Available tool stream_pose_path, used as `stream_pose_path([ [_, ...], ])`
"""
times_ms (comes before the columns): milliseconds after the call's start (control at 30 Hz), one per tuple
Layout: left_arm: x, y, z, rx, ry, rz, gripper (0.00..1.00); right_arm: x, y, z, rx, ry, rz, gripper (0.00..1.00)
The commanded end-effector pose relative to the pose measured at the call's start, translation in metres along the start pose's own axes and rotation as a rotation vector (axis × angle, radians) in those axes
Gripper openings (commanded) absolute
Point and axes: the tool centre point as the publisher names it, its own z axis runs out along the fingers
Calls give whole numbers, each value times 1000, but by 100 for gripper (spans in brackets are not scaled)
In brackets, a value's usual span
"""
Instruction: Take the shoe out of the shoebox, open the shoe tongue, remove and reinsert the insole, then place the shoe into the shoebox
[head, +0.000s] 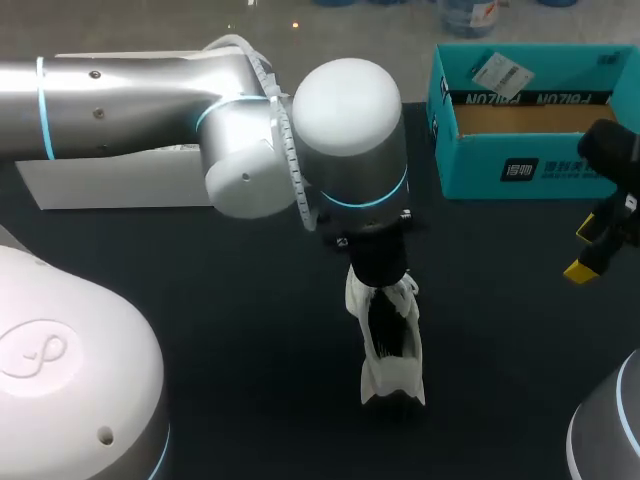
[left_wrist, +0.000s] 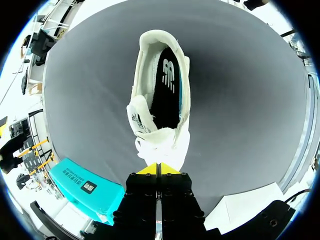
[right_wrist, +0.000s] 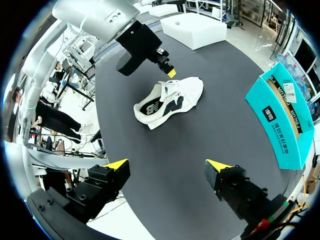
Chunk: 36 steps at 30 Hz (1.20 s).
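1. Over the table's middle, my left arm (head: 350, 130) is hanging above the shoe (head: 390, 345), which is lying outside the shoebox (head: 530, 170). The box is showing only bare cardboard inside.
2. Left gripper (left_wrist: 159, 169) is pressing its fingers together at the laces. I'm judging tongue-opening underway, with the insole (left_wrist: 167, 95) still seated.
3. Right gripper (right_wrist: 167, 170) is hovering with fingers wide apart. Next I'm needing the tongue drawn back.

Seen from the head camera, the left arm (head: 350, 130) hides the left gripper (left_wrist: 159, 169) and the shoe's (head: 392, 345) 12 o'clock end; the shoebox (head: 520, 170) is cropped at 2 o'clock.
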Motion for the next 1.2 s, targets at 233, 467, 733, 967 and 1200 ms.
stream_pose_path([
  [233, -2, -20, 21, 24, 12, 18, 0, -1, 2, 1, 4, 2, 1, 100],
  [467, 15, -42, 19, 35, 10, 35, 0, -1, 2, 1, 4, 2, 1, 100],
  [733, 24, -51, 22, 52, 8, -19, 0, -1, 2, 1, 4, 2, 1, 100],
  [967, 25, -47, 7, 59, -14, -118, 0, -1, 2, 1, 4, 2, 1, 100],
  [1200, 34, -47, -14, 117, 4, -351, 0, -1, 2, 1, 4, 2, 1, 100],
])
